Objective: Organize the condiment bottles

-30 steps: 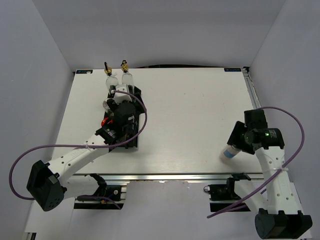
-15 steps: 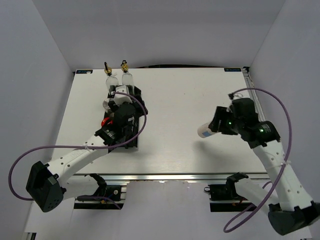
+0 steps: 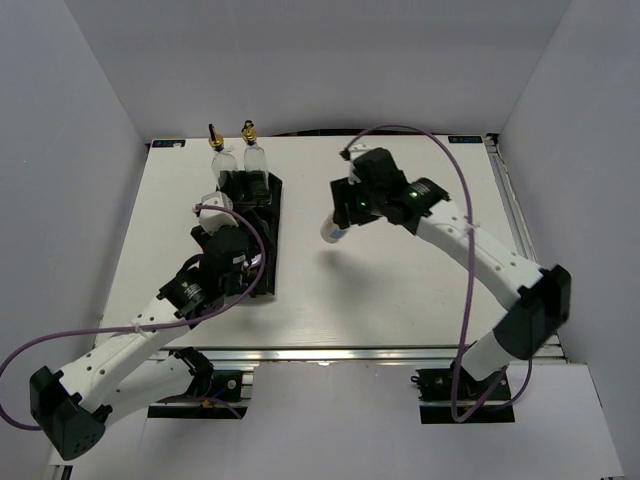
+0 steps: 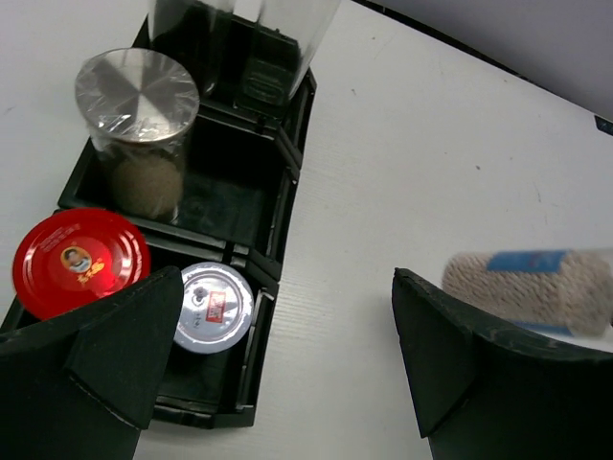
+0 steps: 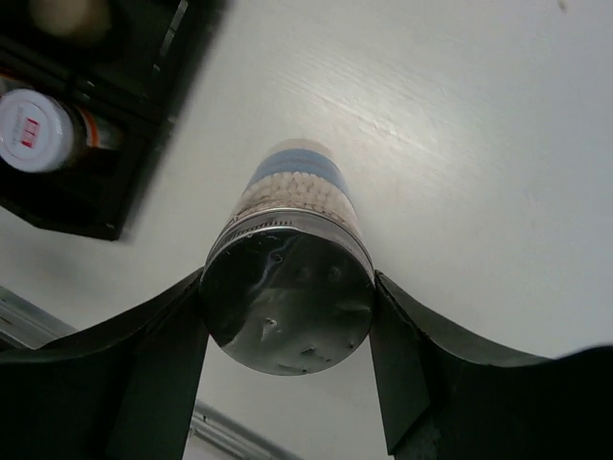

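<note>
**Right arm holds shaker beside the tray**

The right arm [image 3: 470,240] reaches left across the counter [image 3: 400,290]. The right gripper [image 3: 343,212] is pinching the blue-white shaker [image 5: 287,240] between its jaws, just under the lid. The shaker's long axis runs out along the jaws, lid toward the wrist and base slanting down-left, near the tray [image 4: 287,182] but apart from it. The left gripper [image 4: 283,326] hangs over the tray's near end, jaws spread wide.
</note>
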`<state>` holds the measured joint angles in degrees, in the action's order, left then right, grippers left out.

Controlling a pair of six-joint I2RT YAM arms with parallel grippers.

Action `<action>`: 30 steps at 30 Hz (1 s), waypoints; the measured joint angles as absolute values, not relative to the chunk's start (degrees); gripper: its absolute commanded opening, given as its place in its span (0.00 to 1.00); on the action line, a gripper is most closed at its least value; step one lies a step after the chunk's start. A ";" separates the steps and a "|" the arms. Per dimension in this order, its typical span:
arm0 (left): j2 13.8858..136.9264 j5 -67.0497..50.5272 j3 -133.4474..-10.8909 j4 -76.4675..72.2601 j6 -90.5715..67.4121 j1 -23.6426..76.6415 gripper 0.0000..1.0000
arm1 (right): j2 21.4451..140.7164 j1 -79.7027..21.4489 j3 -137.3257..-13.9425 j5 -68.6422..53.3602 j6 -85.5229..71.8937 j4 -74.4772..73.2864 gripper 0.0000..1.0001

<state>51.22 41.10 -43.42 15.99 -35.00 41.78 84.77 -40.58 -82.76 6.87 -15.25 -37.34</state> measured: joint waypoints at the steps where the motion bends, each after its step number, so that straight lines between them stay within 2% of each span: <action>1: 50.63 41.39 -43.40 17.10 -35.44 41.78 0.98 | 87.50 -41.74 -85.65 6.57 -14.28 -37.45 0.00; 16: 45.63 41.45 -40.95 25.30 -37.58 41.78 0.98 | 116.27 -49.08 -114.76 0.54 -5.41 -30.44 0.00; 29: 44.42 41.69 -40.86 26.70 -37.54 41.78 0.98 | 128.09 -50.37 -124.62 -0.60 -4.38 -29.30 0.00; 30: 44.36 41.82 -40.84 26.70 -37.54 41.78 0.98 | 129.03 -50.54 -124.88 -0.40 -4.36 -29.30 0.06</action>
